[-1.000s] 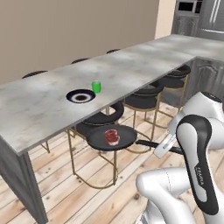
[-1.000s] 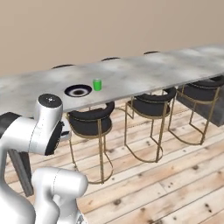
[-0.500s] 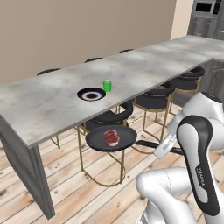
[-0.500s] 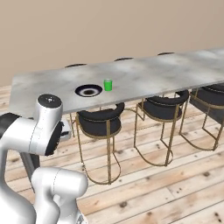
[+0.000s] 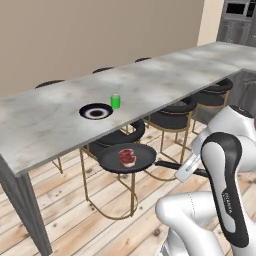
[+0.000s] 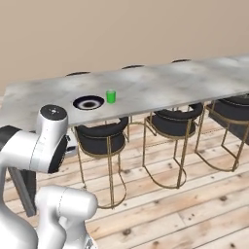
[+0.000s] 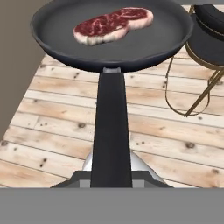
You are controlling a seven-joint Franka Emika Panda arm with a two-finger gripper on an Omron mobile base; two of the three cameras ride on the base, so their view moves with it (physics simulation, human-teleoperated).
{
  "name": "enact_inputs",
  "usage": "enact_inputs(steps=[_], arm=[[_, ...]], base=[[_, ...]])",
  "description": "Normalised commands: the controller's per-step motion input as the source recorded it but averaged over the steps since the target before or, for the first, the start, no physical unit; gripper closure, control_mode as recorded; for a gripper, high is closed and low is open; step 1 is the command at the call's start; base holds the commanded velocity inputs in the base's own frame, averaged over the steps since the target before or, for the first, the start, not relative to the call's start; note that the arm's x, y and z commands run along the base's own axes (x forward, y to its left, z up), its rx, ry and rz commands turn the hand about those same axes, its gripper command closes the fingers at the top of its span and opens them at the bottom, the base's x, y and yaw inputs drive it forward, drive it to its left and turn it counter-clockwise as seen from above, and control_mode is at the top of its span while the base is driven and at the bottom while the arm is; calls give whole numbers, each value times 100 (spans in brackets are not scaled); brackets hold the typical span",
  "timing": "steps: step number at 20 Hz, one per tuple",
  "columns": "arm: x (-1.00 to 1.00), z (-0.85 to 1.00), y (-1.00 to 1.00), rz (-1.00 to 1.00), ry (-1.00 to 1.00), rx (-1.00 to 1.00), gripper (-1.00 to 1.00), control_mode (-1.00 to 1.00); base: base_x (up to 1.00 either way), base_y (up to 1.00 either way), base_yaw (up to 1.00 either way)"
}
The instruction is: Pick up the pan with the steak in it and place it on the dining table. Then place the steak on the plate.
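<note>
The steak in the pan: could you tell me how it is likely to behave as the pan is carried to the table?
The steak lies loose and flat in the pan, so it probably slides if the pan tilts. It looks small and light, likely soft. The gripper holds only the handle's end, so the pan may sag forward.

You are looking at the dining side of a home kitchen. A long marble-topped dining table (image 5: 150, 85) runs across the room, with black cushioned stools (image 6: 102, 136) on thin gold frames tucked under it. The floor (image 6: 185, 214) is pale wood planking. Dark cabinets and a built-in oven (image 5: 239, 20) stand at the far end (upper right of the left base view).
</note>
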Motion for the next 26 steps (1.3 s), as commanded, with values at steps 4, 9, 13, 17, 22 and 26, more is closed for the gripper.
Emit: enact_inputs(steps=[4,9,13,17,22,26], arm=[[0,0,0,0,0,0,100,100],[0,0,0,0,0,0,100,100],[0,0,0,0,0,0,100,100],[0,0,0,0,0,0,100,100],[0,0,0,0,0,0,100,100],[0,0,0,0,0,0,100,100]], base=[[18,-55,18],[7,-38,21],[2,0,4],[7,10,0],[40,28,3],[49,35,3]])
